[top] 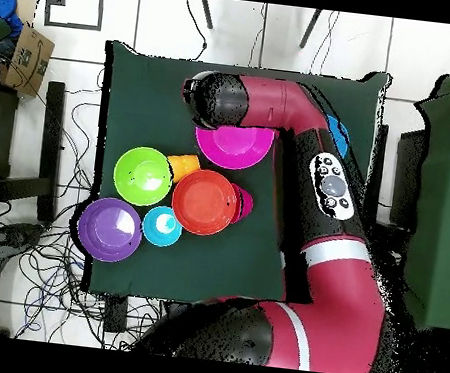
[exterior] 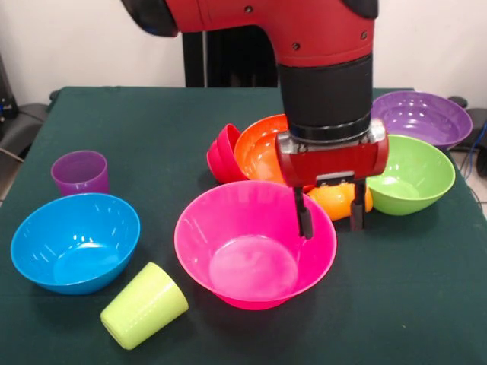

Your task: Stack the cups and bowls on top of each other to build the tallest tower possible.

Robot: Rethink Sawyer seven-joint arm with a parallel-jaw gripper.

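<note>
Bowls and cups are shown spread over the green table (exterior: 114,122), with no tall tower yet built. The pink bowl (exterior: 255,243) sits upright near the table's front; behind it the orange bowl (exterior: 259,148) leans on its side with the small red bowl (exterior: 222,153) nested against its back. The orange cup (exterior: 335,201) lies on its side between the pink bowl and the lime green bowl (exterior: 411,175), with the purple bowl (exterior: 421,116) behind. The blue bowl (exterior: 76,242), the purple cup (exterior: 80,172) and the toppled lime green cup (exterior: 144,306) are set well apart on the other side; a small light blue bowl (top: 162,226) is seen only from overhead. The gripper (exterior: 330,215) is held over the pink bowl's rim, just in front of the orange cup, its jaws parted and empty. The step in hand is judged to be an approach to the orange cup; a short further reach and closure on its ridged wall are called for. The arm (top: 316,175) is extended across the table, wrist tilted slightly off straight down.
</note>
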